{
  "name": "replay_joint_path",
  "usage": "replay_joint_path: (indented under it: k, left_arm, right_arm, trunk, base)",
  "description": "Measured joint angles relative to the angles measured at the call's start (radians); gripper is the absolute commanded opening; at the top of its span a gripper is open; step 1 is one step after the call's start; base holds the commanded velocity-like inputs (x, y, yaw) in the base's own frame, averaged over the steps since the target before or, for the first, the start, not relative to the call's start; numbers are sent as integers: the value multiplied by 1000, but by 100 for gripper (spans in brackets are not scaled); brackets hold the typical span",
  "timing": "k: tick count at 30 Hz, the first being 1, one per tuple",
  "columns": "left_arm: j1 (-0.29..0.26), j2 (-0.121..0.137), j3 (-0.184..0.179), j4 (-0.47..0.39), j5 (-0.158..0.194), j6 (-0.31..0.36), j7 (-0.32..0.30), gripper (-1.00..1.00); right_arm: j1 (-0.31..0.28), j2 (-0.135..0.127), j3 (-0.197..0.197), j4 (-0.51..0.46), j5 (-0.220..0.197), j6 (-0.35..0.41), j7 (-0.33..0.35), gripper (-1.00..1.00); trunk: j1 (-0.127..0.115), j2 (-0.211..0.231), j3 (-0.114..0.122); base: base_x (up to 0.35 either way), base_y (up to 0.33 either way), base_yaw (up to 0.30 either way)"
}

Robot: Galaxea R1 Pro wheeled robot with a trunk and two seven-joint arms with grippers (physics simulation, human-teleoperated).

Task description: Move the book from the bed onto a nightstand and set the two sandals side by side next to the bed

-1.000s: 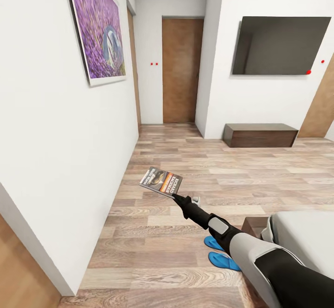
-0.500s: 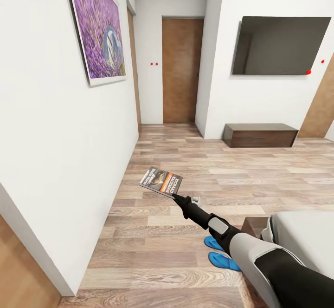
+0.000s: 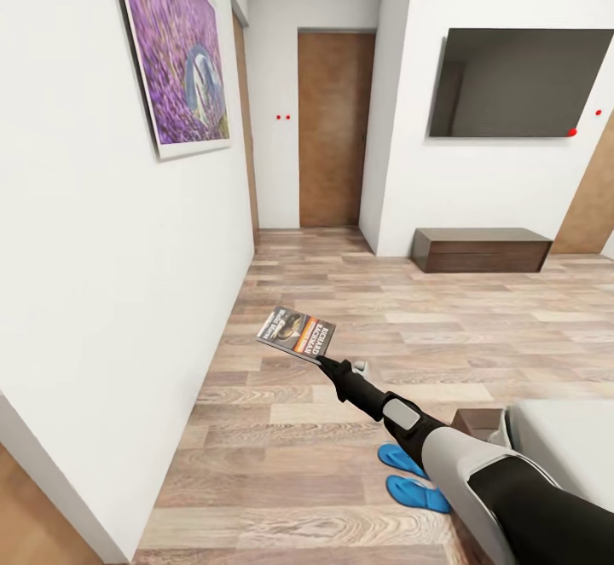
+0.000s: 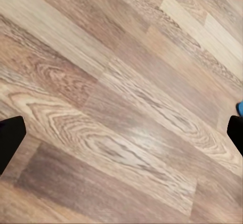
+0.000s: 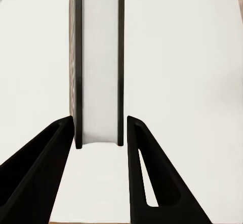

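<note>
My right gripper (image 3: 324, 362) is stretched out over the wood floor, shut on one corner of the book (image 3: 296, 332). The book has a grey-and-dark cover with an orange band and lies roughly flat in the air. The right wrist view shows the book (image 5: 99, 57) edge-on between the closed fingers (image 5: 132, 133) of the right gripper (image 5: 99, 121). Two blue sandals (image 3: 401, 458) (image 3: 418, 492) lie side by side on the floor by the bed's corner (image 3: 567, 446), partly hidden by my forearm. My left gripper (image 4: 121, 138) hangs open over bare floor, with a sliver of blue sandal (image 4: 241, 105) beside it.
A white wall with a purple painting (image 3: 175, 54) runs close along the left. Ahead, a hallway ends at a brown door (image 3: 334, 126). A wall-mounted TV (image 3: 520, 83) hangs over a low dark cabinet (image 3: 482, 250) at the right. Wood floor stretches between them.
The whole picture has shifted slightly, so the camera moved: the painting sits further left and the sandals lower. The right arm still holds the book in the same pose.
</note>
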Motion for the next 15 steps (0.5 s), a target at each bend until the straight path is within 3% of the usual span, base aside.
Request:
replay_joint_path:
  k: [15]
  left_arm:
    - [0, 0, 0, 0, 0, 1, 0, 100]
  right_arm:
    - [0, 0, 3, 0, 2, 0, 0, -100]
  trunk:
    - [0, 0, 0]
  base:
    - [219, 0, 0]
